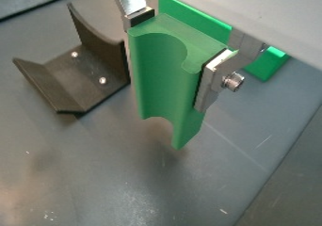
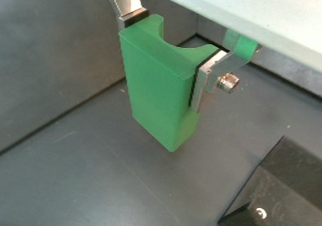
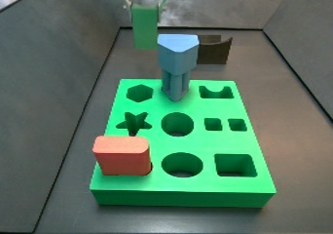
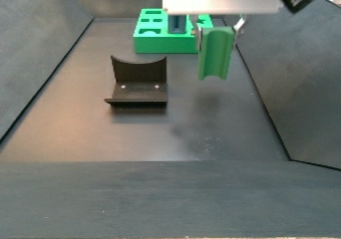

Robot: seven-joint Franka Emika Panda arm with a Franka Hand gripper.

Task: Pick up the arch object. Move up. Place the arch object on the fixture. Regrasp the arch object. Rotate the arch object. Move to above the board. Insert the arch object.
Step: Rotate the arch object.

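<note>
Arch object (image 1: pixel 170 77) upright between gripper (image 1: pixel 176 43) fingers (image 1: pixel 217 77), beside fixture (image 1: pixel 73 68)

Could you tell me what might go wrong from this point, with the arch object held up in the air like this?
The end effector grips the arch object only near its upper end, so the long part hanging below could swing or slip in the fingers.

The fixture sits close beside the piece in a side view; a careless lowering might clip its wall.

On the board, the blue peg stands next to the arch hole and could be knocked during insertion.
</note>
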